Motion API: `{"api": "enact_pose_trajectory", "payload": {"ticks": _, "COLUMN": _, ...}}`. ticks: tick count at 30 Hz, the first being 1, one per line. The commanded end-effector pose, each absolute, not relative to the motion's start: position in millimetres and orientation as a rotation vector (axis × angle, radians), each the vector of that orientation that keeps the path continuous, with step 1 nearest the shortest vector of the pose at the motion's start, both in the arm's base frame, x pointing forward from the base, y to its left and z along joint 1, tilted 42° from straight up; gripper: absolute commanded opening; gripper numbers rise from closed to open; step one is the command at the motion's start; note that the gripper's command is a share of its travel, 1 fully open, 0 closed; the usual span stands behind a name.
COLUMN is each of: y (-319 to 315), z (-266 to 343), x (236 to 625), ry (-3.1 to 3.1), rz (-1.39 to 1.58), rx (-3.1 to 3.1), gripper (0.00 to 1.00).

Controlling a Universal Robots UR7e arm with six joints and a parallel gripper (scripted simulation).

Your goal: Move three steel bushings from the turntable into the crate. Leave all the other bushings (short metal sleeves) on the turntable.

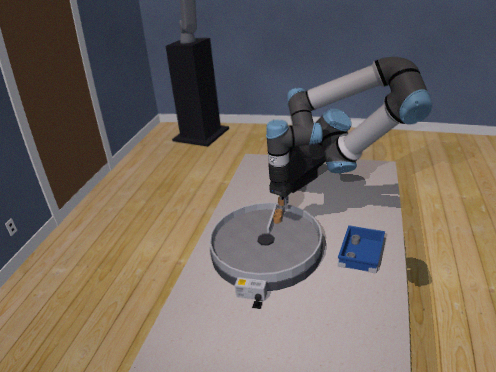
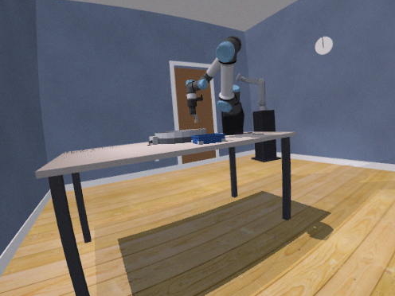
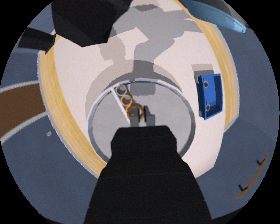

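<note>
Well, a steel bushing lies on the turntable, left of our downturned gripper, which grips a copper-coloured bushing; two steel ones sit in the crate near the desk's right edge.

My arm is built of smooth, light grey cylindrical tubes joined by rounded dark grey joint housings, right of centre in the top view. Glossy sky-blue round caps finish the joints, and thin black rings circle the tube ends. Near my wrist, a pale band carries small dark marks, too blurred to read. Below it comes a matte black gripper body, broad and step-edged across the lower middle of the wrist view, ending in two short, slim grey fingers.
</note>
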State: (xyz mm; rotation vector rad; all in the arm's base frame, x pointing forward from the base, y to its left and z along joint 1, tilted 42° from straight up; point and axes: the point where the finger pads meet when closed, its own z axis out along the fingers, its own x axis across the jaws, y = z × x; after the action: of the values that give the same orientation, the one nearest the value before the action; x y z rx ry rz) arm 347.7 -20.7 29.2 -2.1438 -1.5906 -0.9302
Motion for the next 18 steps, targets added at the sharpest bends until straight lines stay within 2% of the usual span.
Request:
{"api": "enact_pose_trajectory", "payload": {"ticks": 1, "y": -26, "z": 30, "x": 367, "ry": -1.59, "rz": -0.921, "rx": -2.145, "gripper": 0.0}}
{"api": "enact_pose_trajectory", "payload": {"ticks": 10, "y": -26, "z": 30, "x": 367, "ry": -1.59, "rz": -0.921, "rx": -2.145, "gripper": 0.0}}
{"api": "enact_pose_trajectory", "payload": {"ticks": 15, "y": -41, "z": 41, "x": 423, "ry": -1.59, "rz": -0.922, "rx": -2.145, "gripper": 0.0}}
{"api": "enact_pose_trajectory", "payload": {"ticks": 18, "y": -41, "z": 41, "x": 423, "ry": -1.59, "rz": -0.922, "rx": -2.145, "gripper": 0.0}}
